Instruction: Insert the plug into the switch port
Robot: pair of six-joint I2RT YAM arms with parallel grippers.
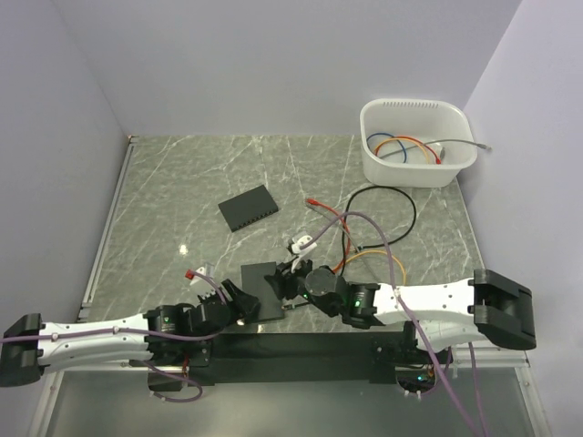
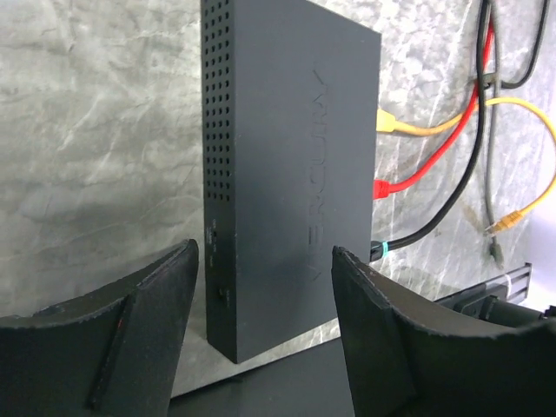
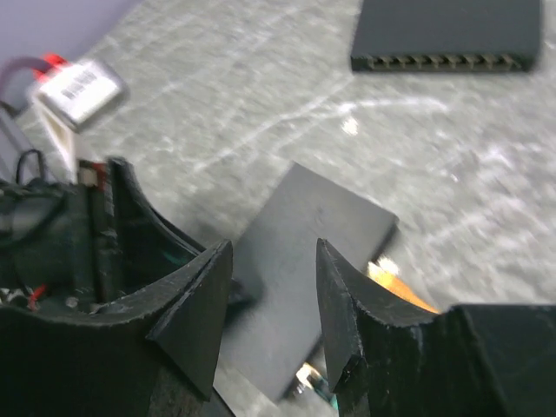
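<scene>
I found the left jaws set wide, straddling the near end of the switch [image 2: 287, 174]; I could not tell whether either finger touched it. Three plugs sat in ports along the switch edge to the right of these jaws: a yellow plug [image 2: 387, 124] farthest, a red plug [image 2: 382, 187] next, and a black plug [image 2: 380, 250] nearest. The right jaws stood parted and held nothing. The same switch lay flat on the desk [image 3: 261, 104] just beyond their tips. A second switch [image 3: 447, 35] lay well beyond the right jaws. Seen from above, the first switch lay between the two sets of jaws.
</scene>
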